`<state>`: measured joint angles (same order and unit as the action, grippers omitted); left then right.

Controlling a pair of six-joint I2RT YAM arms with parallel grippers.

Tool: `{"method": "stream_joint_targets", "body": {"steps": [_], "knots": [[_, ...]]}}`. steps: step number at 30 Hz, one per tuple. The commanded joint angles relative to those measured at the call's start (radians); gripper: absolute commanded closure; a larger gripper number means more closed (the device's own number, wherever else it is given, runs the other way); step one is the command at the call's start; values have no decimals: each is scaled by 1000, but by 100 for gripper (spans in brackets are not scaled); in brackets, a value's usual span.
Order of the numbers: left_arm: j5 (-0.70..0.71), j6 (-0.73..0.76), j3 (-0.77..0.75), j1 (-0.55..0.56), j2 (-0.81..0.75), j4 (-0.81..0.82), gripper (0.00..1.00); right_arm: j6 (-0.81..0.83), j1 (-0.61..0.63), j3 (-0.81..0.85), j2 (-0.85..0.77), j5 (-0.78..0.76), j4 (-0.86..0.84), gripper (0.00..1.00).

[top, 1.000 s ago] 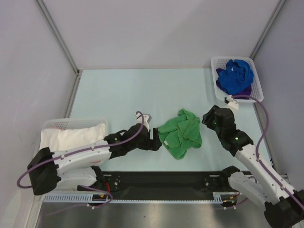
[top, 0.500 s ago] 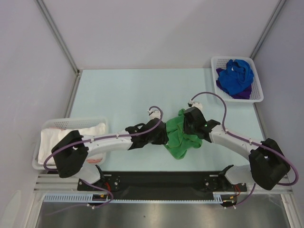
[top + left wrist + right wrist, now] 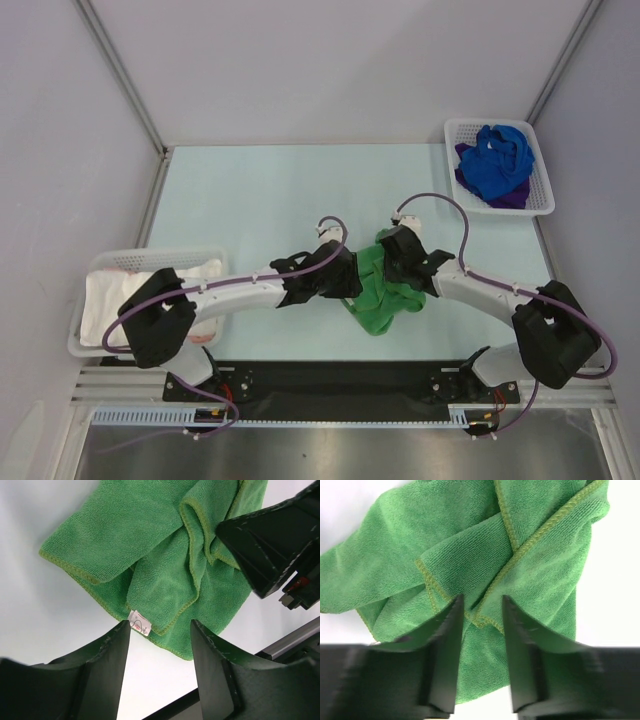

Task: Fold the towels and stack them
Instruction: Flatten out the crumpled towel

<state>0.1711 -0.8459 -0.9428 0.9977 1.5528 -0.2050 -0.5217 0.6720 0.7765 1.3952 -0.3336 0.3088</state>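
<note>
In the middle of the table (image 3: pixel 260 190), near its front edge, the green towel (image 3: pixel 385 285) lies crumpled, with several hemmed corners folded over one another, and both arms have their tips over it from either side. The step in hand seems to be the taking of this towel by its corners, so that it can be spread before folding. The left pincer (image 3: pixel 160 630) stands released, its jaws apart above the lower hem where a small white label (image 3: pixel 140 623) shows; it grasps nothing. The right pincer (image 3: pixel 479 611) is also released, its jaws apart over a place where two hems cross, and no cloth is pinched between them. The next move, in my judgement, calls for each pincer to come down on one single corner and not on a bundle of layers, which is difficult because the corners overlap. The two pincers are very near each other and could collide. Well apart, in the far right basket (image 3: pixel 540 205), lie the blue towel (image 3: pixel 495 165) and a purple one; the left basket (image 3: pixel 80 345) holds a white towel (image 3: pixel 115 290).
</note>
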Motion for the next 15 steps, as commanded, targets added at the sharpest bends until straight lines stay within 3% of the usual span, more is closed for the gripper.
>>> {"method": "stream_joint_targets", "body": {"steps": [1, 3, 4, 6, 7, 10, 15], "knots": [[-28, 10, -33, -21, 0, -4, 42, -9, -2, 1, 7, -45, -13, 66], [-44, 14, -28, -25, -5, 1, 41, -6, -15, -6, 2, -47, -14, 70], [-47, 18, -24, -28, -10, 4, 41, -3, -21, -11, -8, -35, -17, 76], [-50, 22, -25, -28, -11, 6, 38, 3, -41, -28, -22, -22, -19, 77], [-54, 24, -21, -30, -11, 13, 37, 3, -46, -31, -36, -18, -17, 69], [-64, 21, -13, -33, -13, 19, 37, 3, -46, -43, -61, -7, -31, 59], [-67, 30, -2, -36, -28, 21, 37, -17, -22, -36, -53, -13, -45, 57]]}}
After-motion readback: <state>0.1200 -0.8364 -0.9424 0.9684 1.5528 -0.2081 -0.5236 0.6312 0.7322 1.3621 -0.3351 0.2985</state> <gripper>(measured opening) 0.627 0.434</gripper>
